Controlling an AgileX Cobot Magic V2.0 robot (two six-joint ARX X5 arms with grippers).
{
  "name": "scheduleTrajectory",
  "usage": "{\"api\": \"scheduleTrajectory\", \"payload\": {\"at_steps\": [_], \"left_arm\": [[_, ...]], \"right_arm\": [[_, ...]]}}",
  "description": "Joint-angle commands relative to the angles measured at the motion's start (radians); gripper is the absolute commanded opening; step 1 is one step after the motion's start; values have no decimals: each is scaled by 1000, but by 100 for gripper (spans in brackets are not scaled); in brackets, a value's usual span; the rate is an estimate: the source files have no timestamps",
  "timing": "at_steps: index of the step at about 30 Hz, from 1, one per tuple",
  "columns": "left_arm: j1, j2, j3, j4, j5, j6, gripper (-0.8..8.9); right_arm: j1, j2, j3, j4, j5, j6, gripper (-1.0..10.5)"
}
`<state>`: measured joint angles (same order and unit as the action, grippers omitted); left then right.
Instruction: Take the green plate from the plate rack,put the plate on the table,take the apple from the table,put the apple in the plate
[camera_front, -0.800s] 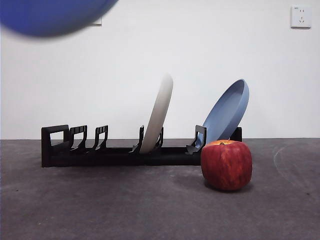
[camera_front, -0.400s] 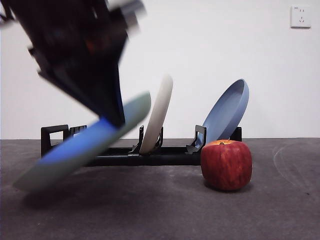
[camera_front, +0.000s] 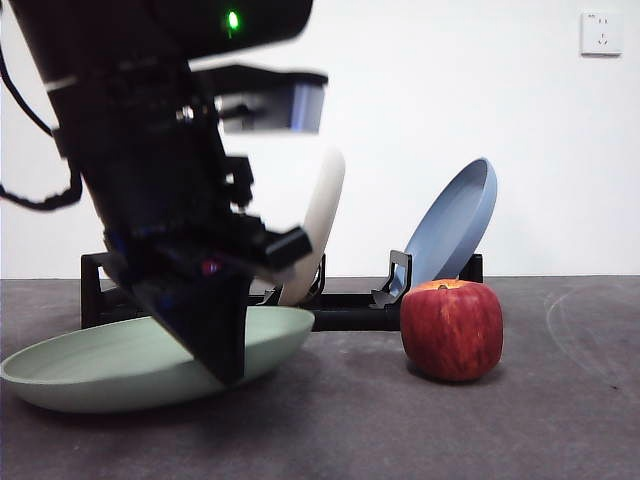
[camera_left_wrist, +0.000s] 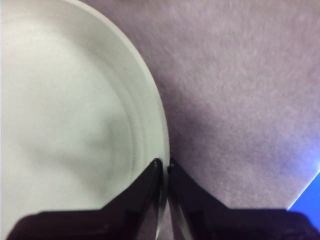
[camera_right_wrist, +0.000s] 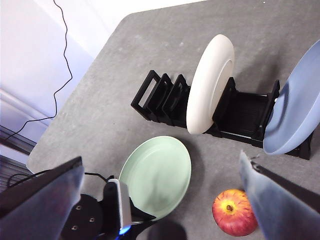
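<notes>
The pale green plate (camera_front: 110, 365) lies nearly flat on the dark table (camera_front: 400, 430), at the left in front of the black plate rack (camera_front: 345, 305). My left gripper (camera_front: 226, 368) is shut on the plate's right rim. The left wrist view shows its jaws (camera_left_wrist: 164, 164) pinching the edge of the green plate (camera_left_wrist: 65, 125). The red apple (camera_front: 452, 330) stands on the table to the right, apart from the plate. High above, my right gripper (camera_right_wrist: 161, 162) is wide open and holds nothing. It looks down on the green plate (camera_right_wrist: 156, 175) and the apple (camera_right_wrist: 234, 218).
A white plate (camera_front: 322, 215) and a blue plate (camera_front: 455, 225) lean in the rack behind. The rack's left slots (camera_right_wrist: 160, 92) hold nothing. The left arm's dark body (camera_front: 160, 180) hides much of the rack's left end.
The left arm brought the green plate down from a steep tilt to almost flat on the table. Apple, rack and the other plates have not moved.
</notes>
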<state>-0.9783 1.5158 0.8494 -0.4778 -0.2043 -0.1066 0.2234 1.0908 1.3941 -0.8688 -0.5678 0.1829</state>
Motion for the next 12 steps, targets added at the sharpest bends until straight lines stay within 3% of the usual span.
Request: {"api": "scheduleTrajectory", "payload": {"at_steps": [1, 5, 9, 12], "left_arm": [[12, 20, -12, -11, 81, -40, -9], [14, 19, -11, 11, 117, -75, 31], [24, 19, -11, 14, 134, -103, 252], [29, 14, -11, 23, 133, -103, 284]], "right_arm": [[2, 0, 5, 1, 0, -8, 531], [2, 0, 5, 2, 0, -8, 531], [2, 0, 5, 2, 0, -8, 531], [2, 0, 5, 2, 0, -8, 531]]}}
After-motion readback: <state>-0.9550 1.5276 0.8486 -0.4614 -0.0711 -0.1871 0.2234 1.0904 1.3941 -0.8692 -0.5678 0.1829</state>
